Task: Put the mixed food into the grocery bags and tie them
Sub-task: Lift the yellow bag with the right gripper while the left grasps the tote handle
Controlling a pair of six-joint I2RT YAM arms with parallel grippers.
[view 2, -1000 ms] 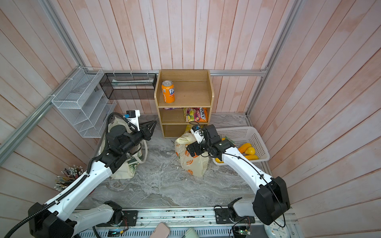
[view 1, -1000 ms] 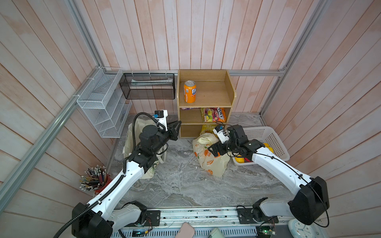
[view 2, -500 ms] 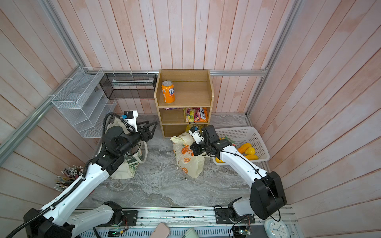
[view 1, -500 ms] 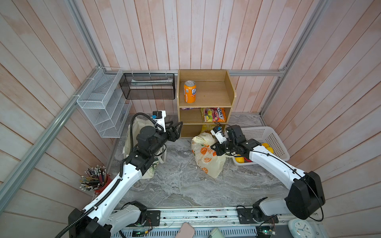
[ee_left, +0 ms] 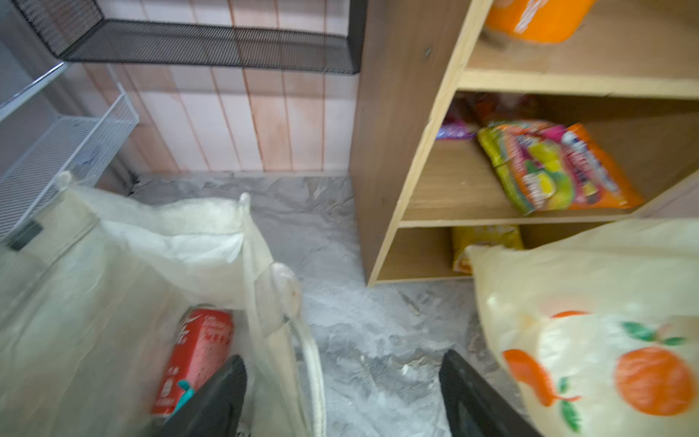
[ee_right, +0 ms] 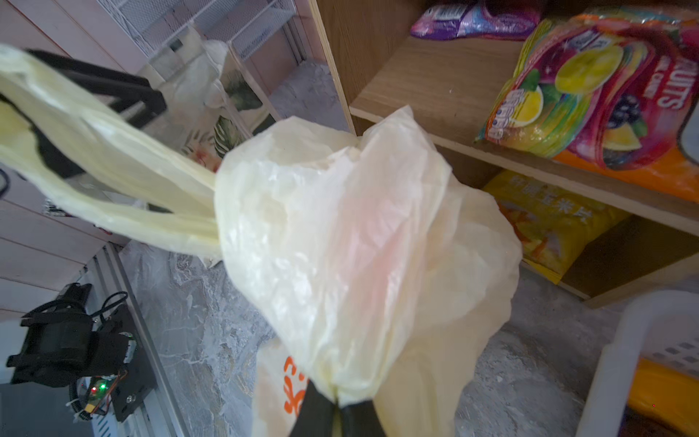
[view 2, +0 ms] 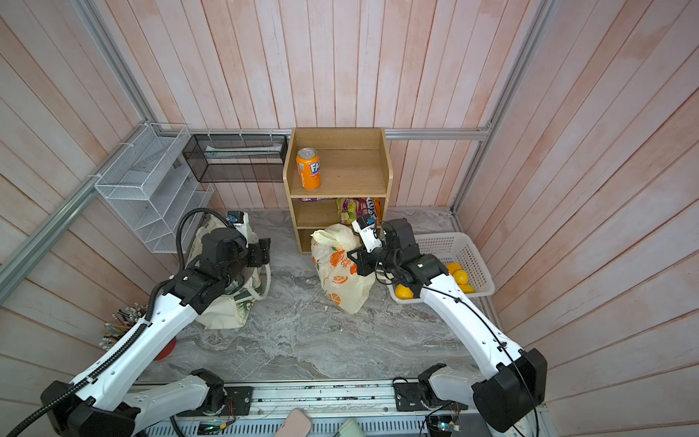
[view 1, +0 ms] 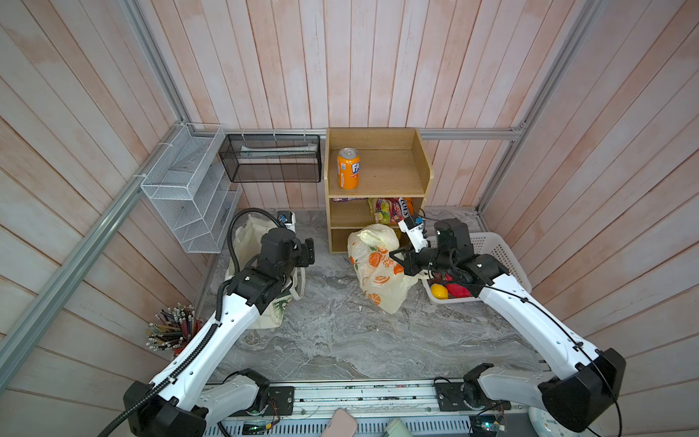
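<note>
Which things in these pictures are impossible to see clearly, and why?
Contents of the plastic bag: hidden by its cloudy film, all views.
Red can in the canvas tote: partly behind a left gripper finger, left wrist view.
Tote interior, both top views: covered by the left arm.

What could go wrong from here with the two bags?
1. The right gripper is shut on only a thin bunch of the translucent pale-yellow plastic bag printed with oranges. A hard pull might tear the film or let it slip out.
2. The left gripper is open in the air above the cream canvas tote and its rope handle. Moving down could snag the handle and tip out the red drink can inside.
</note>
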